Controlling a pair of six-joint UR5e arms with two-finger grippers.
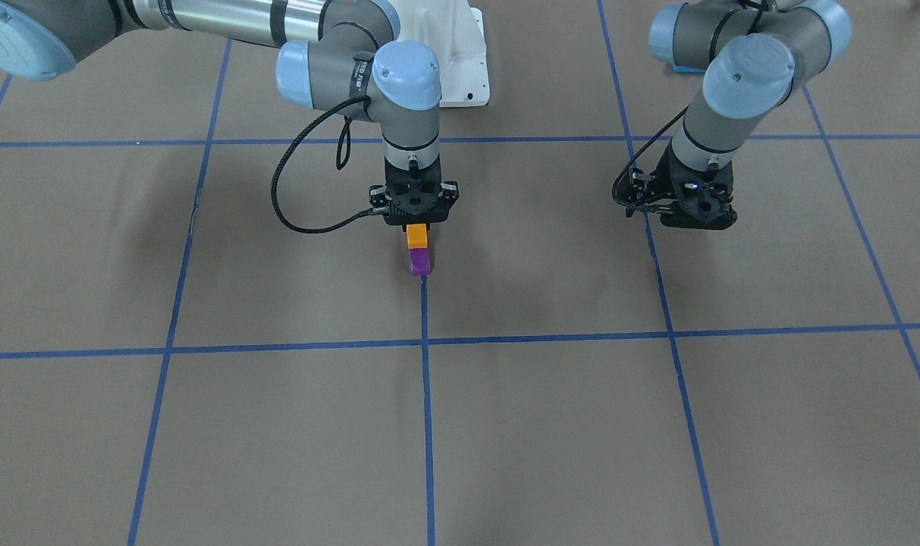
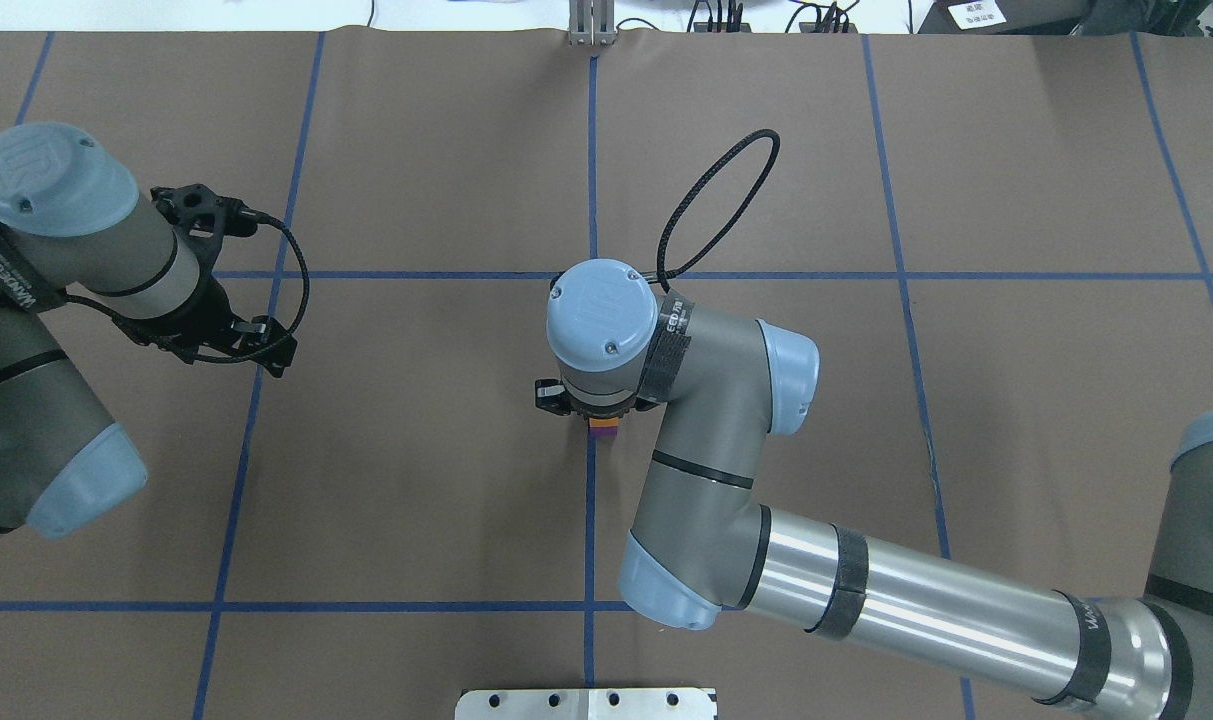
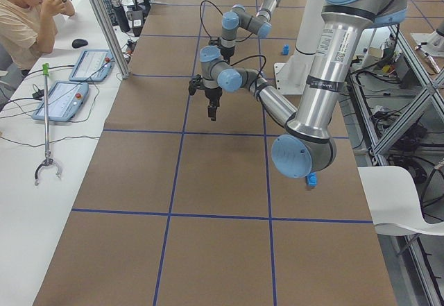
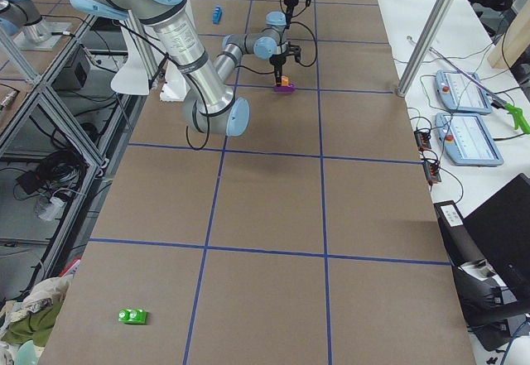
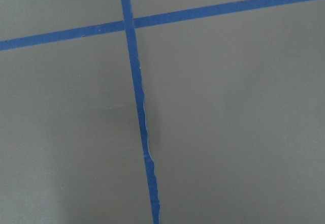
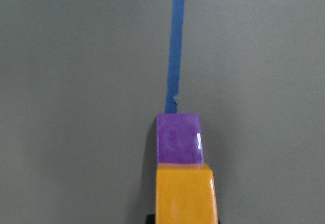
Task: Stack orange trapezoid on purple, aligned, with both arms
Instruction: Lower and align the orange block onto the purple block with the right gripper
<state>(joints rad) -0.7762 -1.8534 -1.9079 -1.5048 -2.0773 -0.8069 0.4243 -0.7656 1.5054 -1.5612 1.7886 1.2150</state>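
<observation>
Cut off below (right wrist view): orange trapezoid (image 6: pixel 185 196).

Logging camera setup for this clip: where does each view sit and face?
Front-facing: across table, facing robot; left arm, right arm, orange trapezoid above purple.
Overhead: behind robot, looking down on both.
Exterior left: table's left end; left arm near.
Exterior right: right end; right arm near.
Left wrist: down at tape lines; nothing of the robot.
Right wrist: down at both blocks, shared with front-facing.
</observation>
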